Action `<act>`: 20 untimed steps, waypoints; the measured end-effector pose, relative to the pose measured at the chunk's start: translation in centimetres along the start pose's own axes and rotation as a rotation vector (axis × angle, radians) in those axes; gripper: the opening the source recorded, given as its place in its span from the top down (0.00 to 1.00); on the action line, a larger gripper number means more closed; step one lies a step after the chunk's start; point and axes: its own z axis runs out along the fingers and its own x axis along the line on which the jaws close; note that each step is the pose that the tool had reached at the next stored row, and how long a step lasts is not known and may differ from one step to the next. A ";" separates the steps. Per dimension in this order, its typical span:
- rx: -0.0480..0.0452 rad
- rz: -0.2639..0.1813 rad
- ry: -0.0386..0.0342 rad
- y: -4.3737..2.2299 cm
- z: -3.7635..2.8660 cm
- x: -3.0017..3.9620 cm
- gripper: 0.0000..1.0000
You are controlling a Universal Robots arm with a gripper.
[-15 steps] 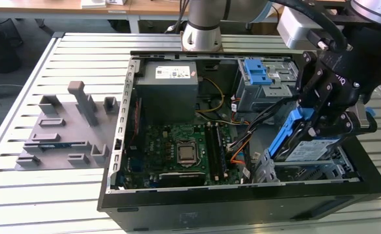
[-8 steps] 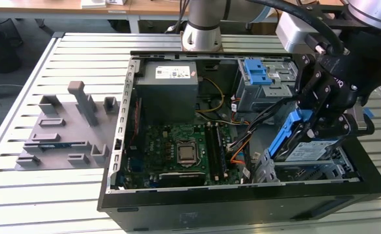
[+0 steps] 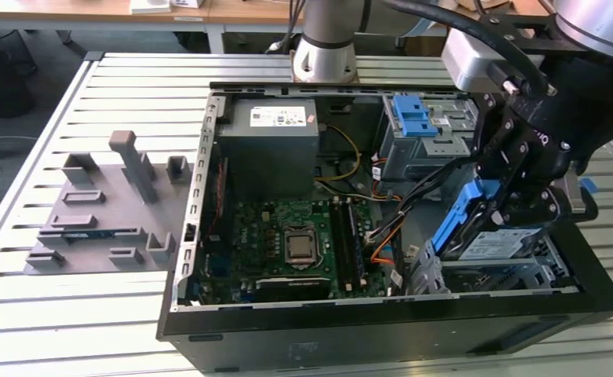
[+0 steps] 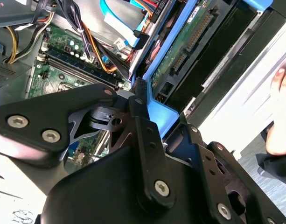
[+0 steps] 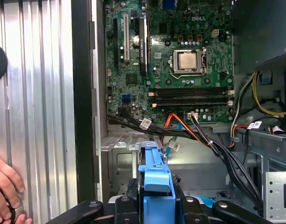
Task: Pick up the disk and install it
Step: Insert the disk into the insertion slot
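Gripper (image 3: 507,212) clamped on disk (image 3: 491,245); long axis steeply tilted, pointing down into case (image 3: 390,339).

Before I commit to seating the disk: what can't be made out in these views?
Exterior view: whether the disk has entered the drive bay; the gripper and the disk cover the slot.
Second wrist view: much of the disk's blue carrier, covered by the gripper's black links.
First wrist view: a person's hand, cut off at the picture's edge.
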 end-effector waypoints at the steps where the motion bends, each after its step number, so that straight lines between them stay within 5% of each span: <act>1: 0.0000 0.000 0.0001 0.00 0.05 0.00 0.64; 20: 0.0000 0.000 0.0000 0.00 1.06 -0.02 0.64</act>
